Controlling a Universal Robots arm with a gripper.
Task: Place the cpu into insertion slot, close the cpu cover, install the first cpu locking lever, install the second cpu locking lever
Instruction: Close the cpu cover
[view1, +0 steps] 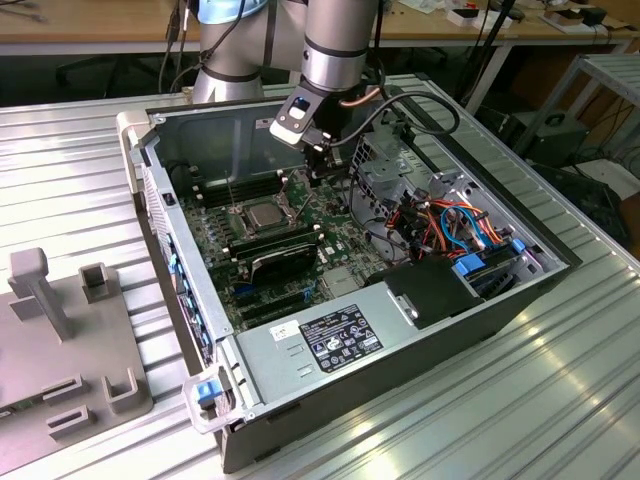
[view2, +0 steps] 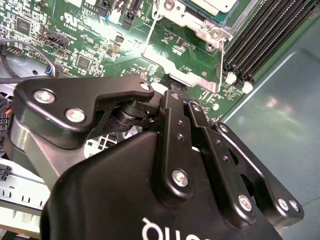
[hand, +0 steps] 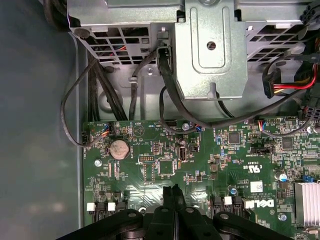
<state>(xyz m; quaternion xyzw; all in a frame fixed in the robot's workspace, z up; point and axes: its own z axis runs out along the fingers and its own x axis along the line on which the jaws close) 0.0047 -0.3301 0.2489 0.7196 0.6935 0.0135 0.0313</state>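
Beside the cpu cover (view2: 192, 22) edge, jaws together over green board (view2: 95, 47).

Exterior view high, angled down, both wrist views close above motherboard (hand: 210, 165)

The flat green circuit board (hand: 200, 165) is speckled with small black chips (hand: 166, 166), and the square silvery-grey metal cpu (view1: 262, 215) sits pale against it. The matte black end effector (view2: 174, 92) carries bright silver screws (view2: 180, 177); the ribbed silver metal desk (view1: 560, 380) shows lengthwise stripes
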